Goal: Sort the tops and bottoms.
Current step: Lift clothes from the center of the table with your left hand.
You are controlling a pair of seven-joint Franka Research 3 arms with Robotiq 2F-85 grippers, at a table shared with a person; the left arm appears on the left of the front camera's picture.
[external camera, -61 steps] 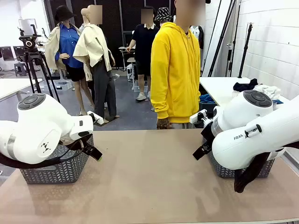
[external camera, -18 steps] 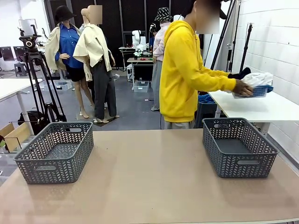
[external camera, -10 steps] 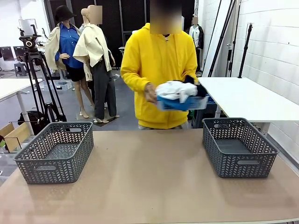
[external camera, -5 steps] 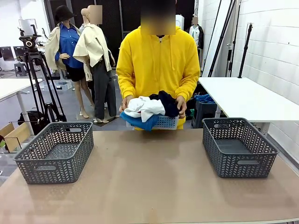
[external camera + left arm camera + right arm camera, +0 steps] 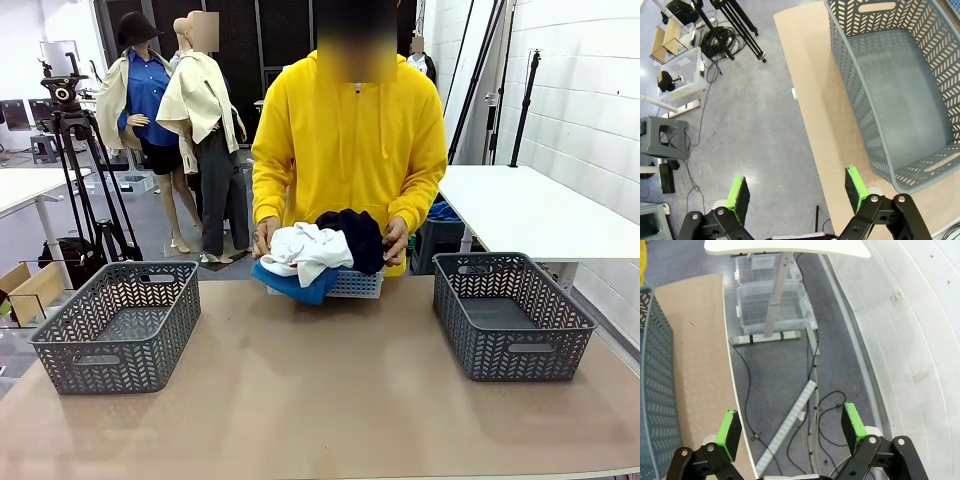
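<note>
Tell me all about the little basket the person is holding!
The small basket is pale plastic with a lattice wall. It is heaped over its rim with a white shirt, a dark navy garment and a bright blue garment that hangs over its front. The person's hands grip both ends and hold it level at the far edge of the table. Whether it rests on the table, I cannot tell.

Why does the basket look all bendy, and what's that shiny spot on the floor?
Left wrist view: the wide lens bows the grey basket, and glare whitens the floor beside the open left gripper. Front view: sharp, with soft shadows on the table.
</note>
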